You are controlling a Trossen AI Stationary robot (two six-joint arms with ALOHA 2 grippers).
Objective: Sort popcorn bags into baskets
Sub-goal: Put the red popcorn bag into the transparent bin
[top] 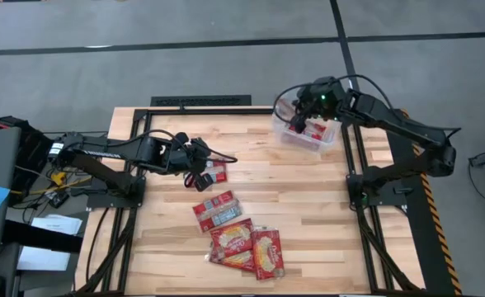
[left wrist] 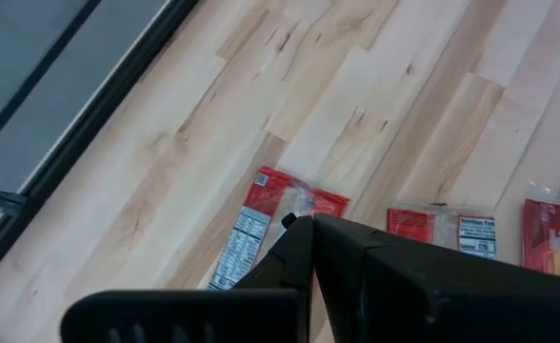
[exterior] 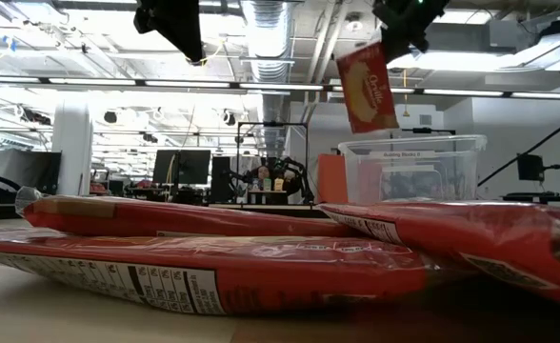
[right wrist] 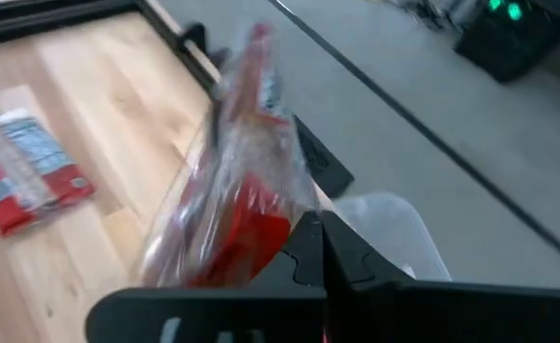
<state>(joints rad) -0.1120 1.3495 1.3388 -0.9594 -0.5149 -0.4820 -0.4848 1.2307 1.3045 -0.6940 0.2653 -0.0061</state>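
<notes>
The right gripper (top: 306,117) is pinched shut on a red popcorn bag (exterior: 367,88), holding it by its top edge so that it hangs tilted in the air above the clear tub (exterior: 411,170) at the far right corner of the table (top: 308,198). In the low view the bag's lower corner is just above the tub's rim, not yet inside. In the high view red shows through the tub, so it seems to hold at least one bag already.

The left gripper (top: 195,157) hovers over the middle-left of the table with its fingers together and nothing between them. A single bag (left wrist: 273,224) lies flat on the wood directly beneath it. Nearer the front edge lies a loose group of bags (top: 240,238), some overlapping.

The main risk lies with the hanging bag. It is thin and slanted, so if it is let go from this height it could catch the rim and slide out onto the table or floor. Lowering it too far could nudge the light tub. On the left, closed fingers would only press on the flat bag.
</notes>
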